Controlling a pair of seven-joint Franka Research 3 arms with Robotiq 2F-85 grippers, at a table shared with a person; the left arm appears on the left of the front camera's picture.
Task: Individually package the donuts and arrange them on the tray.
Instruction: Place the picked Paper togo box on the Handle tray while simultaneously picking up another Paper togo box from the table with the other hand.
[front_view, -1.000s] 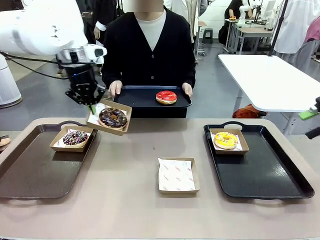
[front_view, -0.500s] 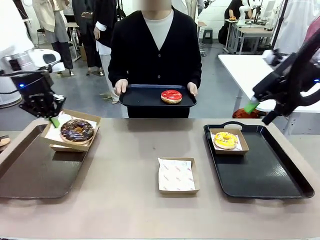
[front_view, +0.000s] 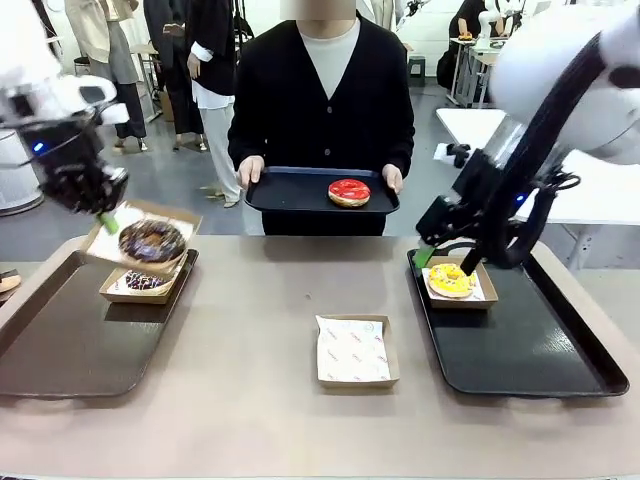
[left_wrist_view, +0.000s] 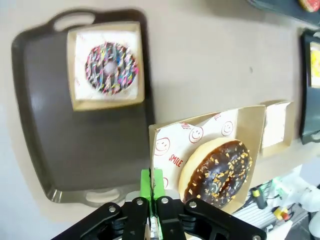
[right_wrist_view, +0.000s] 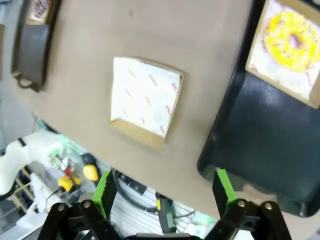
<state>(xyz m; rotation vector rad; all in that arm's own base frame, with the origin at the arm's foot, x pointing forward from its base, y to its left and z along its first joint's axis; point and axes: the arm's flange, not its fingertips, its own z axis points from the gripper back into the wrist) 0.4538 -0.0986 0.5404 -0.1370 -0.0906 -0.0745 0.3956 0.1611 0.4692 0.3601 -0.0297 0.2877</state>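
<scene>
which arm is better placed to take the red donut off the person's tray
Probably right: the right fingers are open and empty; the left fingers are shut on the chocolate donut's box.

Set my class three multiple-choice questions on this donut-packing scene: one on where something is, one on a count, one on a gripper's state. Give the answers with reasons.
1. Where is the red-glazed donut?
A in a box
B on the tray that the person holds
C in a gripper

2. How many lined boxes hold no donut?
A none
B one
C two

3. The left gripper is:
A wide open
B shut on nothing
C shut on the chocolate donut's box

Answers:
1 B: it lies unboxed on the held tray.
2 B: the empty box in the middle is the one without a donut.
3 C: it pinches the box's rim and holds the box in the air.
</scene>
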